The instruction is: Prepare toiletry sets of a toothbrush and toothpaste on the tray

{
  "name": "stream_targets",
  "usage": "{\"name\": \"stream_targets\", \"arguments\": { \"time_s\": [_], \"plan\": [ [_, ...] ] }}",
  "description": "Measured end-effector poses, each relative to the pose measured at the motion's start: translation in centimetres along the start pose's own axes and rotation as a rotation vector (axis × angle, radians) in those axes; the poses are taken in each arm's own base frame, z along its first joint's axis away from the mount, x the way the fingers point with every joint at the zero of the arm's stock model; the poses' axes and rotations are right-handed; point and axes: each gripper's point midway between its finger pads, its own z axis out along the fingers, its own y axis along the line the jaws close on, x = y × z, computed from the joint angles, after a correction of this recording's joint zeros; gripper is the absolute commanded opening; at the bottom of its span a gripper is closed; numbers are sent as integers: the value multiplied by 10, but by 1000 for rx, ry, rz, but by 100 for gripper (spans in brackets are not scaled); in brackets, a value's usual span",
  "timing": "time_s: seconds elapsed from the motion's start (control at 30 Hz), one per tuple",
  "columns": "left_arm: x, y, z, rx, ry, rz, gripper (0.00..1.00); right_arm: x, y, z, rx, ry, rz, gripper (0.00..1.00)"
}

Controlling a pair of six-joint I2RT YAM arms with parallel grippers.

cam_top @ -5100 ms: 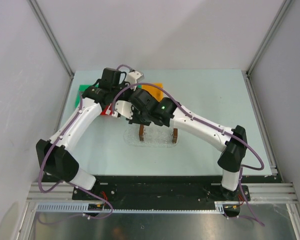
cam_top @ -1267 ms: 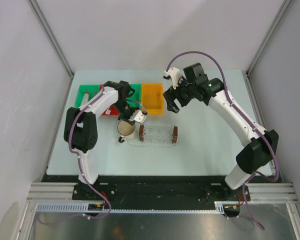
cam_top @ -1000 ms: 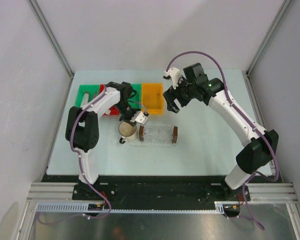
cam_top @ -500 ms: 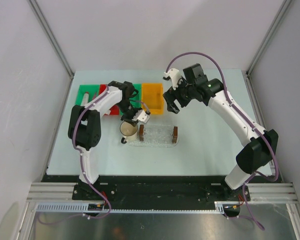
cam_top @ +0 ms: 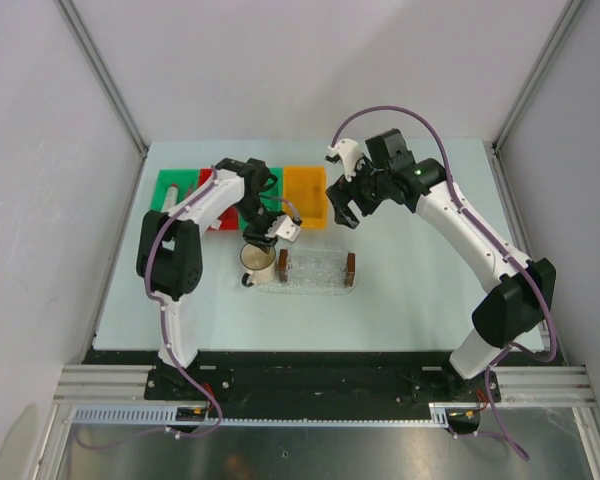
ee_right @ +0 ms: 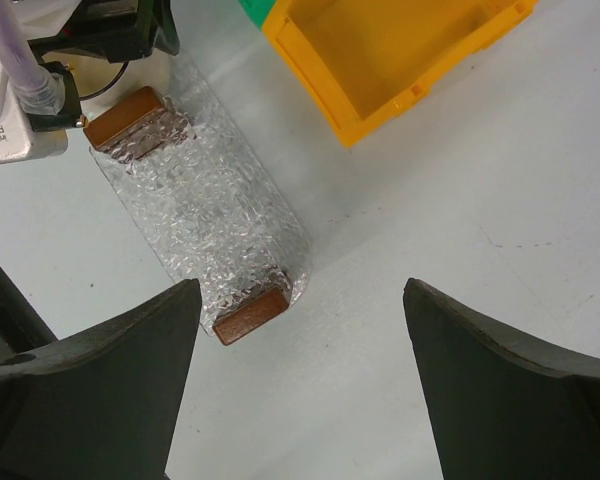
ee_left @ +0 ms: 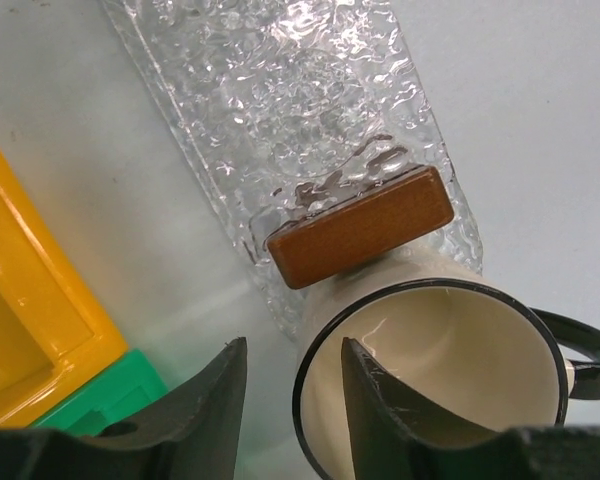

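The tray [cam_top: 315, 268] is clear and textured, with a dark brown block [ee_left: 360, 225] at each short end, and lies mid-table; it also shows in the wrist views [ee_left: 310, 90] [ee_right: 200, 200]. A cream mug [cam_top: 254, 260] [ee_left: 440, 350] with a black rim stands against the tray's left end. My left gripper [cam_top: 261, 240] [ee_left: 292, 350] hangs over the mug, open, one finger inside the rim and one outside. My right gripper [cam_top: 343, 217] [ee_right: 300, 285] hovers wide open and holds nothing, behind the tray's right end. A tube that looks like toothpaste lies in the far-left green bin; no toothbrush is clearly in view.
Behind the tray stand a green bin [cam_top: 180, 185], a red bin [cam_top: 220, 220] partly under my left arm, a second green bin [cam_top: 272, 185] and an orange bin [cam_top: 305, 195] [ee_right: 380, 50]. A pale slim thing [cam_top: 170, 195] lies in the far-left green bin.
My left gripper has opened and let go of the mug's rim, and the left arm has come down. The mug stays beside the tray. The right arm has moved to the right.
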Motion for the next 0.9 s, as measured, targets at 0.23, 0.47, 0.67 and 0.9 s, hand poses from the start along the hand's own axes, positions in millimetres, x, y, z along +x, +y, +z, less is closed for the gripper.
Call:
{"name": "stream_targets", "arguments": {
  "time_s": [0.23,0.47,0.67,0.9],
  "plan": [
    [-8,10,-15,-50,-3,4,57,-1,1,-1,-2,-4,-1,88],
    [-32,9,-53,-164,-27,-62,62,1,3,-4,-5,-6,-2,88],
    [-58,-10,-90,-325,-72,-273,63,2,4,-2,-9,-7,-2,88],
    [-50,-37,-91,-481,-76,-683,62,4,7,1,-21,-6,-5,88]
  ]
}}
